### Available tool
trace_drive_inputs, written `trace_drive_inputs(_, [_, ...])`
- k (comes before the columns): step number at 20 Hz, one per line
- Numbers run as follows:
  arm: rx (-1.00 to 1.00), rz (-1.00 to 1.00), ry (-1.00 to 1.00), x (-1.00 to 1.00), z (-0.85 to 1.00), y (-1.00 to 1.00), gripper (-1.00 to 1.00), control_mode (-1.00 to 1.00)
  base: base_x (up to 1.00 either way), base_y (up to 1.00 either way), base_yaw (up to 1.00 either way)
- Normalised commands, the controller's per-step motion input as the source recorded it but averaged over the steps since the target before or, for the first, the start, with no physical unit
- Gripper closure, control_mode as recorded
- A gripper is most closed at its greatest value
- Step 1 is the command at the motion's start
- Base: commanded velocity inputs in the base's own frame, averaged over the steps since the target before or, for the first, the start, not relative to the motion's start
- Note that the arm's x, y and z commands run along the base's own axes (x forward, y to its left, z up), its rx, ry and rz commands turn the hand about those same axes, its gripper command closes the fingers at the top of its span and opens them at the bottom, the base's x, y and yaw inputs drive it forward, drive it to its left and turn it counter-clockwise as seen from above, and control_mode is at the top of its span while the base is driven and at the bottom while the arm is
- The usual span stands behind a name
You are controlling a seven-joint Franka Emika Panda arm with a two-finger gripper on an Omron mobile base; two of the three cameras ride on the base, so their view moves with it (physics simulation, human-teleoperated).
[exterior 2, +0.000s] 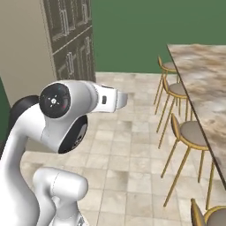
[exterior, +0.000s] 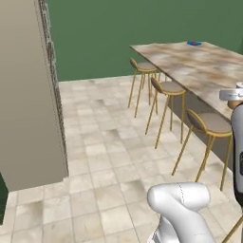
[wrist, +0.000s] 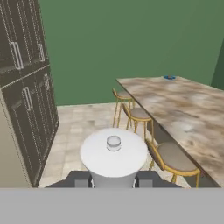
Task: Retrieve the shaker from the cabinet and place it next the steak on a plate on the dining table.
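Observation:
In the hand view the shaker [wrist: 113,153] sits right in front of the camera, its flat white-grey cap facing me. My gripper [wrist: 113,180] is shut on it, with a dark fingertip on each side. At the right edge of the left base view the gripper [exterior: 235,96] hangs over the near side of the dining table [exterior: 199,66], and the shaker's orange-brown body [exterior: 234,104] shows just under it. The blue plate [exterior: 193,43] [wrist: 169,77] lies at the table's far end. The steak on it is too small to make out. The cabinet is out of view.
Gold-legged stools [exterior: 167,88] [exterior 2: 192,132] [wrist: 171,157] line the table's near side. A tall grey double-door unit [wrist: 26,100] [exterior 2: 70,39] with a beige side [exterior: 28,95] stands at the left. Tiled floor [exterior: 104,156] lies between them, and a green wall [wrist: 131,39] is behind.

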Motion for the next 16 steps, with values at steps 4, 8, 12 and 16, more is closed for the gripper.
trace_drive_inputs(4, [0.00,0.00,0.00,0.00,0.00,0.00,1.00,1.00,1.00,0.03,0.00])
trace_drive_inputs(8, [0.00,0.00,0.00,0.00,0.00,0.00,1.00,1.00,1.00,0.15,0.00])
trace_drive_inputs(12, [0.00,0.00,0.00,0.00,0.00,0.00,1.00,1.00,1.00,0.00,0.00])
trace_drive_inputs(16, [0.00,0.00,0.00,0.00,0.00,0.00,1.00,1.00,1.00,0.00,0.00])
